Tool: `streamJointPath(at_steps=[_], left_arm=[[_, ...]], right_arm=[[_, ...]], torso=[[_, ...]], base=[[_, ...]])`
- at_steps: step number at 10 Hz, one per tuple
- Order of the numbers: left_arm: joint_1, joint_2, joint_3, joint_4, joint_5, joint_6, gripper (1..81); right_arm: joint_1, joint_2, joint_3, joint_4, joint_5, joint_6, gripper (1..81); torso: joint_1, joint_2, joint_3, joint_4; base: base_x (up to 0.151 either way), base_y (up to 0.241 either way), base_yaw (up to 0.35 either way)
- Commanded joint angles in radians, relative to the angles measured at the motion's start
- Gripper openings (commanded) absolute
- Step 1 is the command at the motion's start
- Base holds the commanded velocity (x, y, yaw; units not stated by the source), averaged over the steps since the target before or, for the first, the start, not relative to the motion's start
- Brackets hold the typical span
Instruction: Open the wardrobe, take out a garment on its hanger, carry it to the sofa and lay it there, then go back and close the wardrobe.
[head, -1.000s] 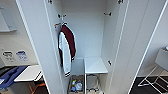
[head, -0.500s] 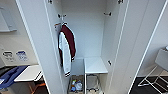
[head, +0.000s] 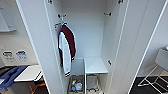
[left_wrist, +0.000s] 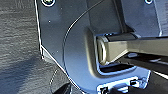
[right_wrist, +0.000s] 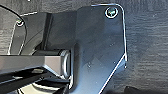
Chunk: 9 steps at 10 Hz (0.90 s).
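The robot's dark plate (right_wrist: 100, 50) and jointed bar (right_wrist: 32, 62) hang above a dark wood-grained floor (right_wrist: 147, 45).

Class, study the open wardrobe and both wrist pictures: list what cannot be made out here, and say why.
- Wardrobe top: cut off by the head view's upper edge.
- Items in the bottom bins: too small and blurred to identify.
- Maroon jacket's hanger: mostly hidden by the jacket.
- Both pincers' state: wrist views are blocked by the robot's own plate.
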<state>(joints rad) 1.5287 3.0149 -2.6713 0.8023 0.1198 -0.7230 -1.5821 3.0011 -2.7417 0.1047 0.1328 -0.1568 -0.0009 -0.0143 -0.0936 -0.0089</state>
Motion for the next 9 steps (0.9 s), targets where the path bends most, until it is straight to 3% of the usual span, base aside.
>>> streamJointPath(at_steps=[1, 2, 5, 7, 9], left_arm=[[-0.046, -0.014, 0.005, -0.701, -0.005, 0.648, 81.1], [-0.046, -0.010, 0.005, -0.742, -0.005, 0.669, 81.1], [-0.051, -0.031, 0.014, -0.693, -0.008, 0.683, 81.1], [-0.049, -0.057, 0.048, -0.701, -0.081, 0.683, 81.1], [-0.048, -0.103, 0.126, -0.701, -0.108, 0.682, 81.1]], right_arm=[[0.029, -0.009, 0.002, 0.001, -0.061, -0.003, 81.1], [0.030, -0.018, 0.021, -0.003, -0.061, -0.004, 81.1], [0.035, -0.149, 0.235, -0.007, -0.056, -0.004, 81.1], [0.035, -0.230, 0.347, -0.005, -0.051, -0.004, 81.1], [0.035, -0.255, 0.389, -0.010, -0.051, -0.004, 81.1]], torso=[[0.001, 0.000, 0.000, 0.000], [0.001, 0.000, 0.000, 0.000], [0.001, 0.000, 0.000, 0.000], [0.001, 0.000, 0.000, 0.000], [0.001, 0.000, 0.000, 0.000]], base=[[0.000, 0.000, 0.000], [0.000, 0.000, 0.000], [0.000, 0.000, 0.000], [0.000, 0.000, 0.000], [0.000, 0.000, 0.000]])
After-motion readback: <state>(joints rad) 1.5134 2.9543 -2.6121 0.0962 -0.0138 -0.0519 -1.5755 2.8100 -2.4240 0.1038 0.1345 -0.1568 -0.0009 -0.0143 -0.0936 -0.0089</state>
